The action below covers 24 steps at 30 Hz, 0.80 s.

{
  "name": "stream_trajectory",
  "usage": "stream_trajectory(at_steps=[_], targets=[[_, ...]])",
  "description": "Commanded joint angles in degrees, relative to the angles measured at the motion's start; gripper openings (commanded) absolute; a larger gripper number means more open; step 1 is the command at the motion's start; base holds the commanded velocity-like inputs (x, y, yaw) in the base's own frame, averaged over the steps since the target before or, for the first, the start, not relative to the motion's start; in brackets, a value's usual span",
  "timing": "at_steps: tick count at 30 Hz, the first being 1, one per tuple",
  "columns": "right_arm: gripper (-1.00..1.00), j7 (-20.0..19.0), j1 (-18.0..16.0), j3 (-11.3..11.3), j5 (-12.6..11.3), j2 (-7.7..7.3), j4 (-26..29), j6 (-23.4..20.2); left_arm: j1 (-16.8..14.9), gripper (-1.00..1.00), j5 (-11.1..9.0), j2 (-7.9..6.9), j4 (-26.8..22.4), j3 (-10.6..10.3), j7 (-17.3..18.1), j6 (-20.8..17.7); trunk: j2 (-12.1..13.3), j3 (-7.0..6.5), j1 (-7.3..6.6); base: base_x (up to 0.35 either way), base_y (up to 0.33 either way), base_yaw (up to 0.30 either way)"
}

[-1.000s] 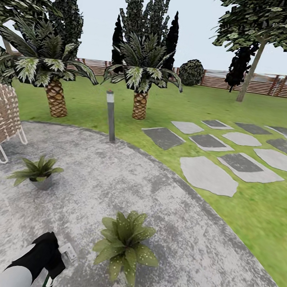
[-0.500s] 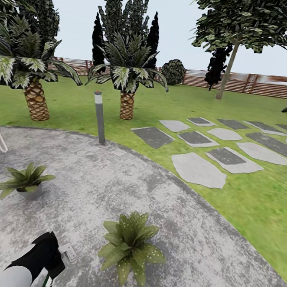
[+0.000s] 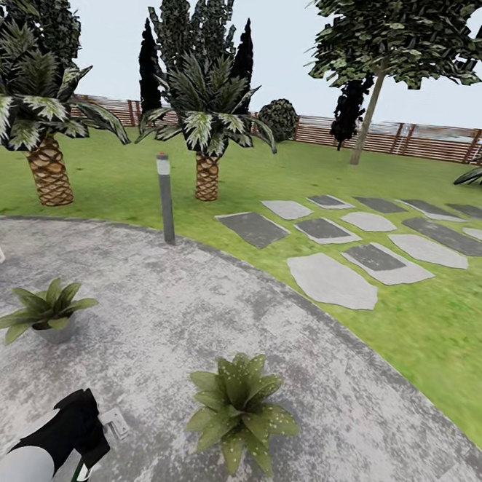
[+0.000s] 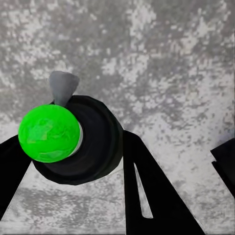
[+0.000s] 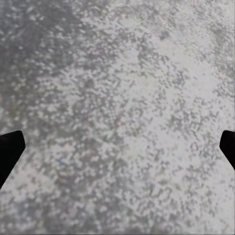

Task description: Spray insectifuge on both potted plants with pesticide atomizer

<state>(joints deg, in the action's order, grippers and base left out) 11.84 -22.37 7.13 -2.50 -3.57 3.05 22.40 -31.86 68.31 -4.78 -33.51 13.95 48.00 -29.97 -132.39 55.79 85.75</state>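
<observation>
Left hand (image 4: 68, 161) is clenched on the pesticide atomizer (image 4: 78, 147), its green top showing between the black fingers (image 4: 147, 191), above the paved area (image 3: 153, 321). Right hand (image 5: 117, 147) is released, fingertips wide apart. One speckled potted plant (image 3: 241, 409) stands just ahead; the second potted plant (image 3: 45, 311) stands further left.

Round grey paved area (image 3: 176, 316) w/ two potted plants (image 3: 239, 409) (image 3: 45, 311) & lamp post (image 3: 164, 198) at edge.
</observation>
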Motion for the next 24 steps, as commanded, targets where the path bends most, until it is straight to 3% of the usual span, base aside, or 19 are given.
stream_trajectory(at_steps=[1,9,12,17,18,20,21,23,24], targets=[[1.00,0.28,-0.04,0.45,-0.29,0.02,-0.06,0.17,-0.04,-1.00,0.25,0.03,-0.06,0.20,0.34,-0.17,-0.02,0.05,-0.01,0.000,0.325,0.000],[1.00,0.28,-0.04,0.29,-0.38,0.00,0.10,0.10,-0.08,-1.00,0.15,-0.04,-0.06,0.57,0.34,-0.06,-0.02,0.05,-0.01,0.019,0.325,-0.115],[1.00,0.28,-0.04,0.26,-0.40,-0.03,0.11,0.10,-0.60,-1.00,-1.12,0.32,-0.13,0.63,0.50,-0.05,-0.02,0.05,-0.01,0.055,0.239,-0.263],[1.00,0.30,-0.04,0.25,-0.40,-0.07,0.10,0.10,-0.95,-1.00,-1.83,3.61,-0.15,-0.04,0.86,-0.16,-0.02,0.05,-0.01,0.011,0.046,-0.272],[1.00,0.29,-0.04,0.21,-0.40,-0.10,0.11,0.10,-0.99,-1.00,-1.64,4.65,-0.15,-0.51,0.91,-0.29,-0.02,0.05,-0.01,0.002,0.007,-0.274],[1.00,0.29,-0.04,0.18,-0.45,-0.16,0.11,0.13,-1.05,-1.00,-1.51,5.40,-0.11,-1.90,1.14,-0.46,-0.02,0.05,-0.01,0.001,0.004,-0.274],[1.00,0.29,-0.04,0.17,-0.50,-0.22,0.11,0.13,-1.08,-1.00,-1.45,5.76,-0.12,-3.85,2.17,-0.55,-0.02,0.05,-0.01,0.000,0.001,-0.274],[1.00,0.29,-0.04,0.13,-0.56,-0.37,0.12,0.17,-1.81,-1.00,-1.23,5.76,-0.13,-6.61,6.95,-0.66,-0.02,0.05,-0.01,0.000,0.000,-0.247],[1.00,0.29,-0.04,-0.02,-0.55,-0.38,0.12,0.17,-2.43,-1.00,-1.17,5.64,-0.10,-7.01,8.68,-0.67,-0.02,0.05,-0.01,0.000,0.000,-0.212]])
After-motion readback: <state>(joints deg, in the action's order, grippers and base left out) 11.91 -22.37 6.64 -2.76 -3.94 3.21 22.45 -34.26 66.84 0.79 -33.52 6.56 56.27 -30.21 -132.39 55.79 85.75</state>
